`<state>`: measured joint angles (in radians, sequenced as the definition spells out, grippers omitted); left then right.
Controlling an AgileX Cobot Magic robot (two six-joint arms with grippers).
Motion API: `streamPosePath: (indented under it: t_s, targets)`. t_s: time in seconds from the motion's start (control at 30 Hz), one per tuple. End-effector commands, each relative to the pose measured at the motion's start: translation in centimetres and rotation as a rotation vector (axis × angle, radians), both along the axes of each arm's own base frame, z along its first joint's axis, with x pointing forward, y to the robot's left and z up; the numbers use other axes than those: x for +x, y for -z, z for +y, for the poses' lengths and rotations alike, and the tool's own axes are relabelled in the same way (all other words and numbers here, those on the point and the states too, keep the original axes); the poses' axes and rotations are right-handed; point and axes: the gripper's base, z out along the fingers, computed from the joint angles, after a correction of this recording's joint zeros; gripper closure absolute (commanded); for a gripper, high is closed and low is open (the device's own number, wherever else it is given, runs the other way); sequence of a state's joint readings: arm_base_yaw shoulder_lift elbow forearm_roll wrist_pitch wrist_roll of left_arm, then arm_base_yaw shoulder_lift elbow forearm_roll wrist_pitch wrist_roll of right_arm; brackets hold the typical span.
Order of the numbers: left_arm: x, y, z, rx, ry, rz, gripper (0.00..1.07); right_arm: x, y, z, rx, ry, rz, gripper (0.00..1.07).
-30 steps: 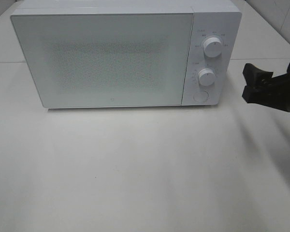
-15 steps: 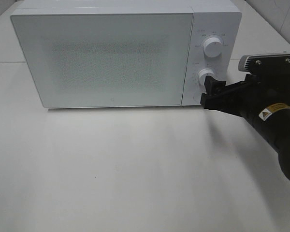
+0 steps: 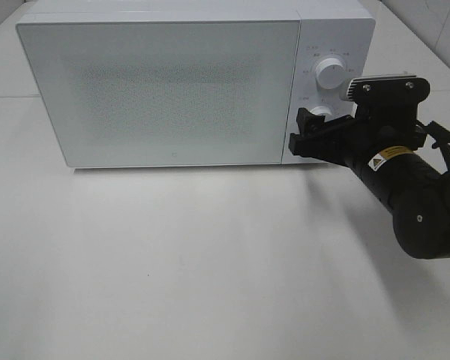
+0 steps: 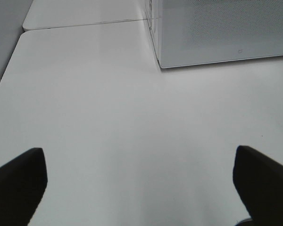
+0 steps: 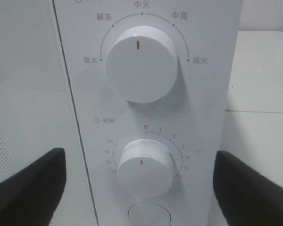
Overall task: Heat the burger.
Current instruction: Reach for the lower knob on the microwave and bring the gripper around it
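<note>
The burger is out of view. A white microwave [image 3: 165,90] stands at the back of the table with its door shut. My right gripper [image 3: 309,131] is open and sits just in front of the control panel, level with the lower timer knob [image 5: 144,167]. In the right wrist view its two dark fingers [image 5: 28,188] flank that knob without touching it. The power knob [image 5: 140,63] is above, and a round button [image 5: 149,214] below. My left gripper [image 4: 140,183] is open over bare table, off to the microwave's left side.
The white table [image 3: 210,262] stretches wide in front of the microwave. A seam between table panels [image 4: 85,23] runs behind the left gripper's area. A tiled wall edge shows at the far right [image 3: 435,22].
My right arm has swung in from the right edge of the exterior view to the microwave's control panel, at the lower knob. The left gripper has stayed put.
</note>
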<state>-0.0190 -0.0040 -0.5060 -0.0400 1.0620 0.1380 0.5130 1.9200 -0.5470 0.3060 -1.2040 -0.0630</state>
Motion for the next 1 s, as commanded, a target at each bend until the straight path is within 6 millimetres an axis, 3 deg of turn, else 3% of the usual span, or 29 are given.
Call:
streamPosePath:
  t_s: [0.03, 0.47, 1.0]
  targets:
    - [-0.3, -0.1, -0.1, -0.013, 0.006, -0.035, 0.02, 0.6, 0.1, 0.4, 0.001, -0.008, -0.026, 0.31]
    - [-0.3, -0.1, -0.1, -0.013, 0.006, -0.035, 0.02, 2.1, 1.5, 0.8, 0.002, 0.045, -0.008, 0.31]
    - [-0.3, -0.1, -0.1, -0.013, 0.006, -0.035, 0.02, 2.6, 2.3, 1.2, -0.006, 0.034, 0.013, 0.31]
